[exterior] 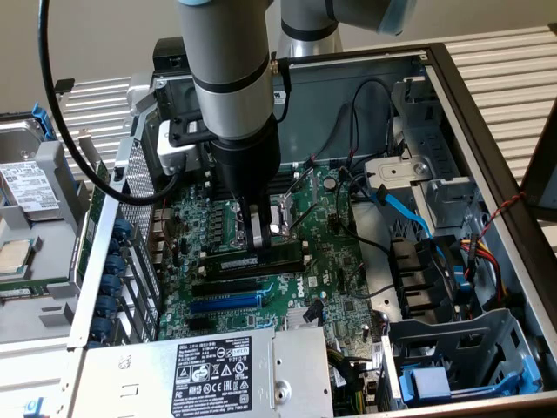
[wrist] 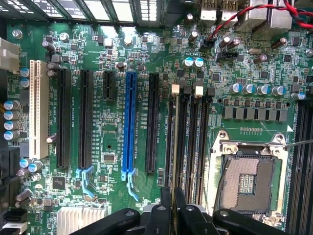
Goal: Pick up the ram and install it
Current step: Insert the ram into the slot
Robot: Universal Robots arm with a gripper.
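the arm comes straight down into the open computer case [exterior: 487, 113], wrist vertical, with the pincer [exterior: 255, 233] low over the motherboard [exterior: 331, 261]. its fingers [wrist: 164, 210] are closed on the ram [exterior: 261, 259], which stands on edge along a black memory slot [wrist: 188, 142] beside the cpu socket [exterior: 283, 213]. in the wrist view the ram [wrist: 174, 147] shows edge-on as a thin strip running away from the fingers. whether it is fully seated cannot be told. the blue slot [wrist: 129, 122] lies a few slots away. the arm's body hides part of the board behind it.
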